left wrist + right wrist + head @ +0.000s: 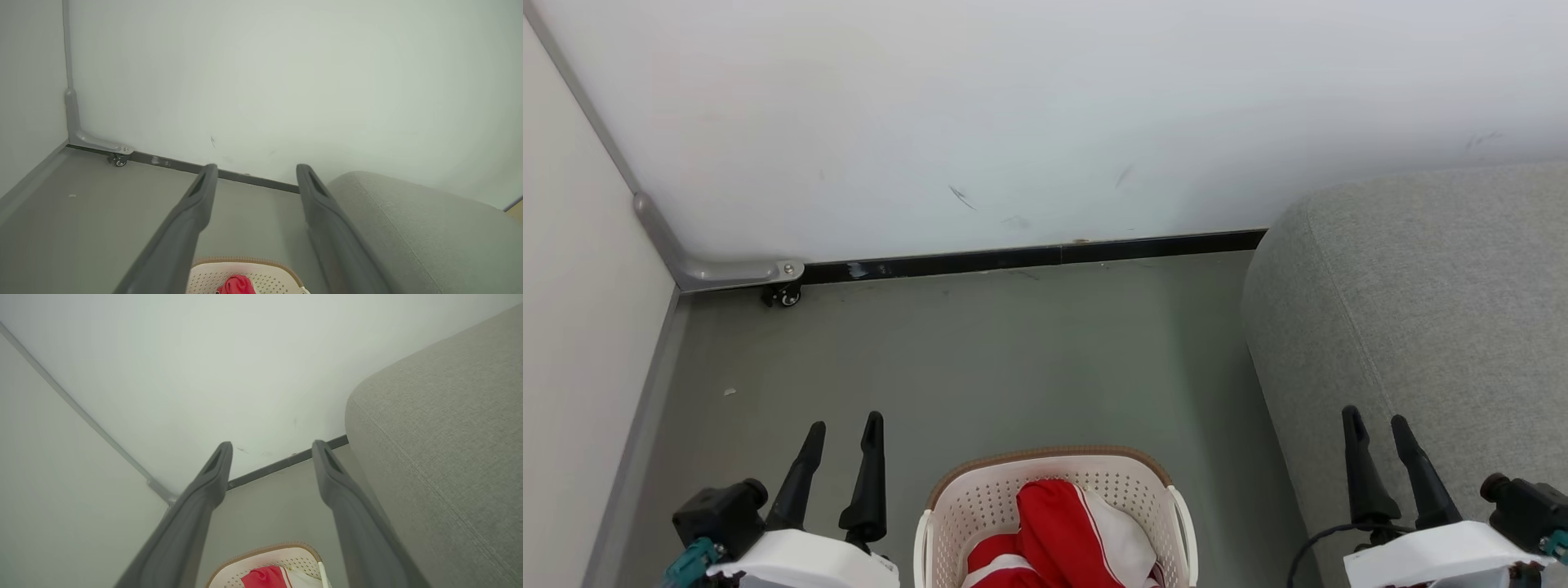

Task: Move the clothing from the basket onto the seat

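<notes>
The cream-white basket (980,498) with a brown rim stands on the floor at the bottom middle of the head view. Bunched inside it lies the red and white clothing (1066,535). The light grey seat (1421,327) fills the right side. My left gripper (845,425) hangs open to the left of the basket, with nothing between its fingers. My right gripper (1376,420) is open and empty over the seat's front edge. The left wrist view shows the basket (212,277), the clothing (237,285) and the seat (408,228). In the right wrist view are the basket (261,559), the clothing (265,576) and the seat (441,457).
A white wall (1013,122) with a dark baseboard (1029,257) closes the back. A pale partition (572,327) stands on the left, with a grey bracket and small caster wheel (784,296) at its corner. Grey floor (980,359) lies between the basket and the wall.
</notes>
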You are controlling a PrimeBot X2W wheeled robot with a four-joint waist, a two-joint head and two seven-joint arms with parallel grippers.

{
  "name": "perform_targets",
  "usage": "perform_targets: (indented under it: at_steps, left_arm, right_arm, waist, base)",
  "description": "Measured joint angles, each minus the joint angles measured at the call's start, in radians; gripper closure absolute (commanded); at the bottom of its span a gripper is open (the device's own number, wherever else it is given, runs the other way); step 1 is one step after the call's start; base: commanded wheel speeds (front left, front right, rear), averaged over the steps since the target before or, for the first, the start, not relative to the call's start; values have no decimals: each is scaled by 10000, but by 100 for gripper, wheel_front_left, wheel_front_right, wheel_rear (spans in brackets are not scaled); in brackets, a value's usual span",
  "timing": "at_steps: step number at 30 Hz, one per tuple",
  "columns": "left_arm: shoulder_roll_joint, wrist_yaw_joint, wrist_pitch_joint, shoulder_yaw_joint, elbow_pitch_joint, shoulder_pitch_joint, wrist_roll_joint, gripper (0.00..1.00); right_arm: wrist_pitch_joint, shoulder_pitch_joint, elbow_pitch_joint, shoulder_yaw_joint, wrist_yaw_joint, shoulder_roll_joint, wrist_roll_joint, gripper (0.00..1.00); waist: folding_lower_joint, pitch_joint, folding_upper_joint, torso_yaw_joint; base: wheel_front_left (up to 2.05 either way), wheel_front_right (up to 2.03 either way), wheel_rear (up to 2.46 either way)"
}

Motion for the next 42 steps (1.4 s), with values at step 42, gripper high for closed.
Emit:
perform_targets:
  at_steps: [42]
  left_arm:
    - [23, 1149, -1012, -573, 765, 62, 4295, 0]
  right_arm:
    - [-27, -2, 353, -299, 2, 211, -4591, 0]
  waist:
    - [-10, 40, 0, 92]
  base:
    - [0, 0, 0]
